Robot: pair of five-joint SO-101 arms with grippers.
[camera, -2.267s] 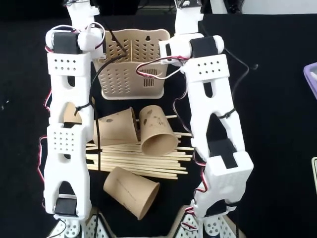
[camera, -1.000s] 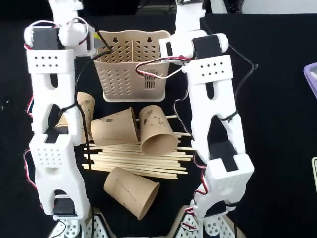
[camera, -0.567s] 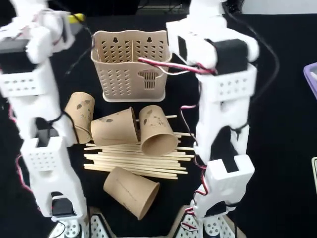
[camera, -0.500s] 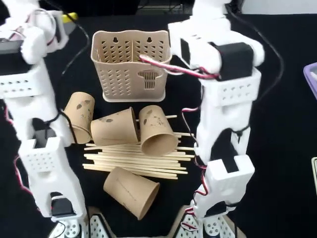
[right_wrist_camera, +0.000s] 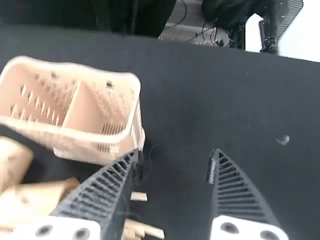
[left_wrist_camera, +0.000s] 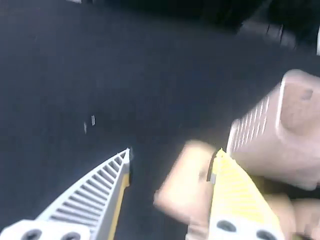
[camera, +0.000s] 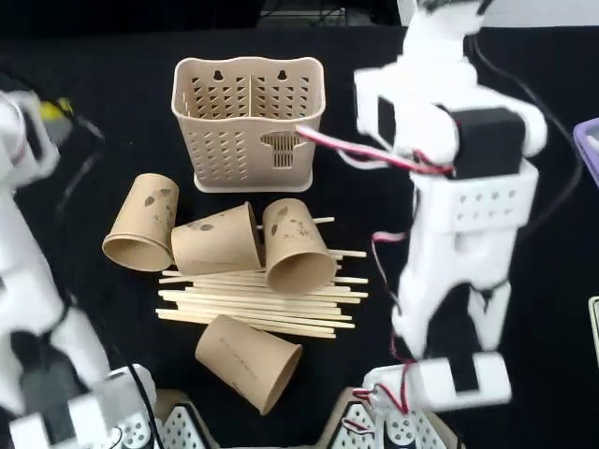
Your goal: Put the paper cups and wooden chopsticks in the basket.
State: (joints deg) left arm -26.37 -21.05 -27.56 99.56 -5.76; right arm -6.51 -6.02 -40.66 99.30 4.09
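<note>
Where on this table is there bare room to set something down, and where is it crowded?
Bare black tabletop lies left of the basket, beyond the leftmost paper cup, and right of the right arm toward the table's edge. Crowded: in front of the basket, where four paper cups and the wooden chopsticks lie bunched.

The left gripper (left_wrist_camera: 173, 152) held its ribbed fingers (left_wrist_camera: 95, 195) spread apart above the black bench (left_wrist_camera: 100, 75). A blurred tan paper cup (left_wrist_camera: 182, 192) lay between them, with the beige perforated plastic basket (left_wrist_camera: 280, 135) beyond at two o'clock.
</note>
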